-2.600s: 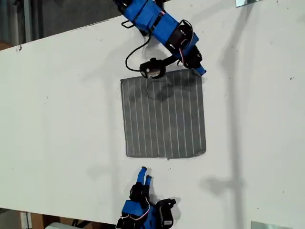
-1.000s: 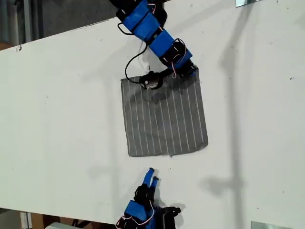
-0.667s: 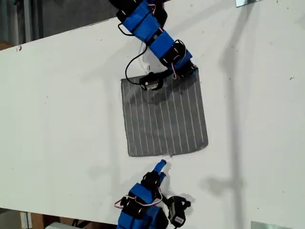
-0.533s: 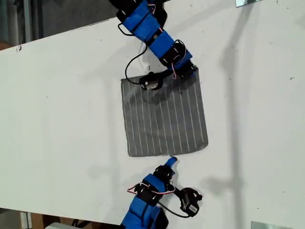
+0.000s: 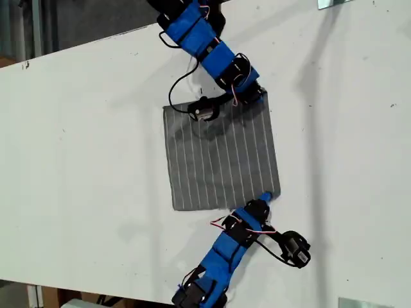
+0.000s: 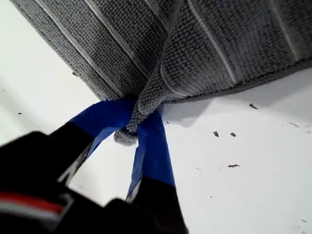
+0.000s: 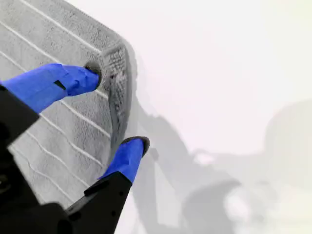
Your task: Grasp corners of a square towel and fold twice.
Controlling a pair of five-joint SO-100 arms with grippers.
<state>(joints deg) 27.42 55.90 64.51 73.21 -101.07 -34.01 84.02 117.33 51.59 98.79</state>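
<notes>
In the exterior view, the grey striped towel (image 5: 221,154) lies flat on the white table (image 5: 83,141). In the first wrist view, my first gripper (image 6: 127,127) pinches one bunched corner (image 6: 127,132). In the second wrist view, my second gripper (image 7: 114,107) is spread wide around another corner (image 7: 117,61).

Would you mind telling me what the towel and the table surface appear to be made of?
The towel looks like soft microfibre or terry-type cloth: the first wrist view shows a nubby, looped grey pile with thin white stripes and a stitched hem, and it bunches limply. The table looks like a hard, smooth white board, perhaps laminate or painted wood; it is matte, with small dark specks and soft shadows. Neither material is certain.
</notes>
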